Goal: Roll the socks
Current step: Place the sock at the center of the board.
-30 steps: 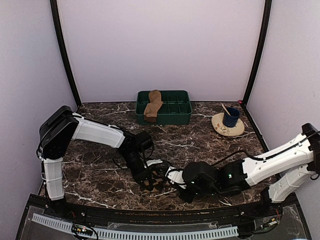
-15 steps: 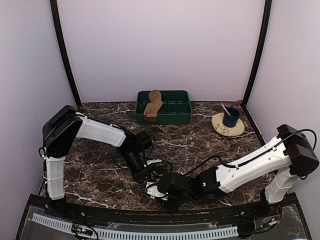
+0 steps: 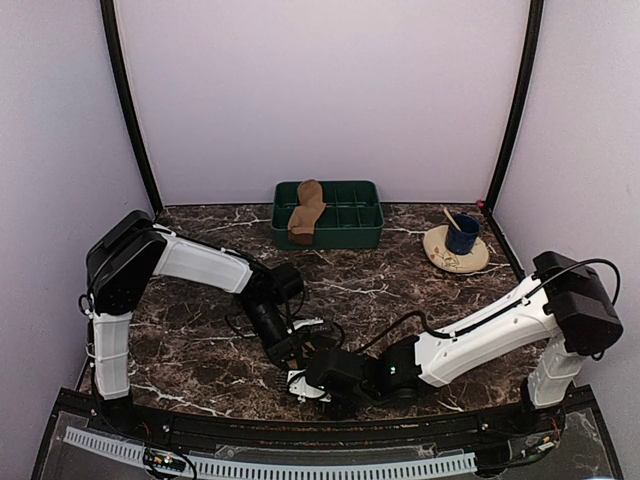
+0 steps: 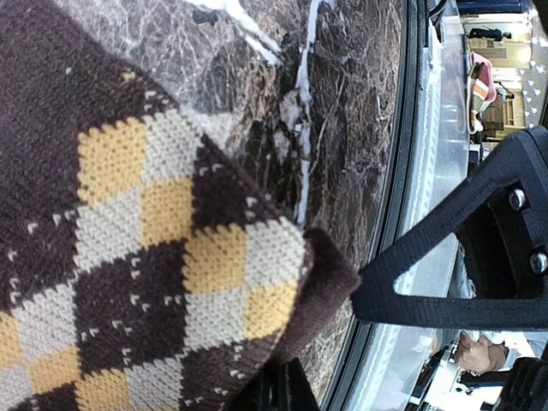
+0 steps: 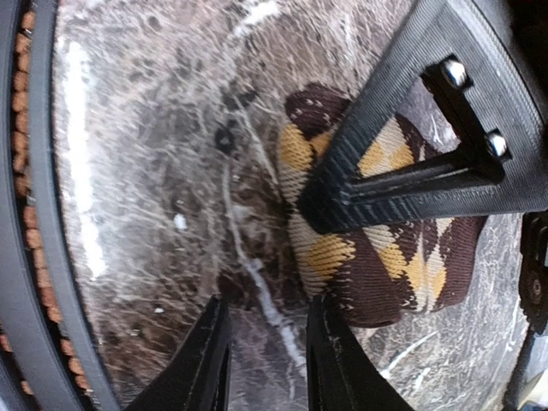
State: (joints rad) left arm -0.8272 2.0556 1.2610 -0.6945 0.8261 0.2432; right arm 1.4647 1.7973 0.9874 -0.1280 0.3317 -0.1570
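The argyle sock (image 5: 377, 257) lies at the near edge of the worktop (image 3: 400, 280), all but hidden from above beneath my two wrists and cut off in both wrist views. My left pincer (image 3: 298, 352) reaches down, clamped on it. My right arm lies low across the front, its pincer (image 5: 268, 301) just beside the sock's end, fingers apart on nothing. A second ago it was together and farther right. The tan sock (image 3: 306, 212) drapes over the tray (image 3: 350, 228).
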